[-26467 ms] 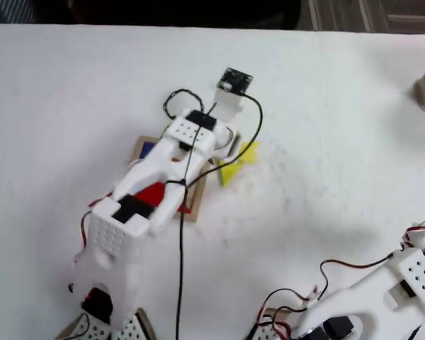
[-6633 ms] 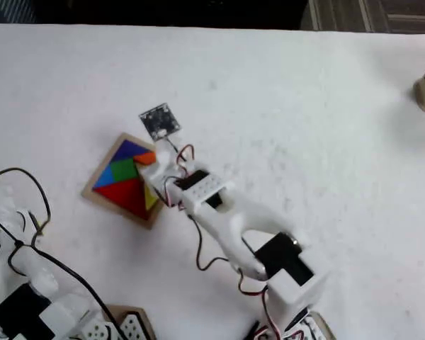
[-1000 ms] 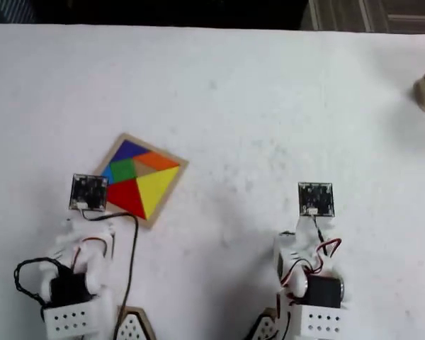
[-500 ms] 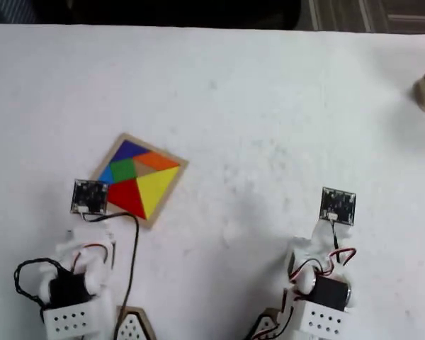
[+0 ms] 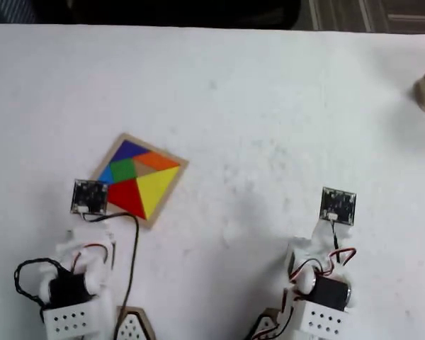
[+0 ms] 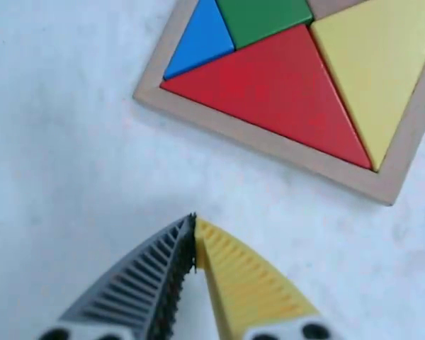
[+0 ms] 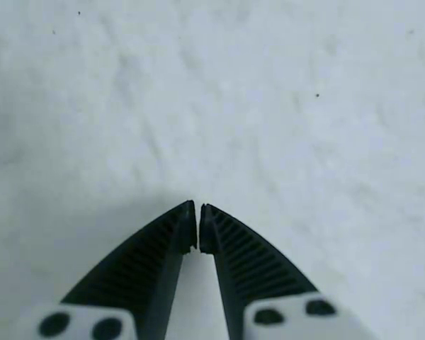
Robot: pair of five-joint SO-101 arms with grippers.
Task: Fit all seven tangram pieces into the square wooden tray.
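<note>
- Left gripper (image 6: 193,232): its grey and yellow fingers are pressed together at the tips, with nothing between them.
- Just ahead of those tips, a little apart from them, lies the square wooden tray (image 6: 269,142), flat on the white table (image 5: 269,106).
- The tray's nearest edge to the left gripper borders the big red triangle (image 6: 269,85). The yellow triangle (image 6: 375,64) sits flush beside it.
- Farther from the tips: a blue piece (image 6: 202,39) and a green piece (image 6: 265,14).
- On the tray's far side from the left gripper are an orange piece (image 5: 156,160) and a purple piece (image 5: 131,150).
- A tan patch (image 5: 143,168) shows mid-tray (piece or bare wood, I cannot tell).
- Right gripper (image 7: 198,228): black fingers drawn in to a hair's gap, gripping nothing, over bare table. The tray lies well off toward the left arm's side.
</note>
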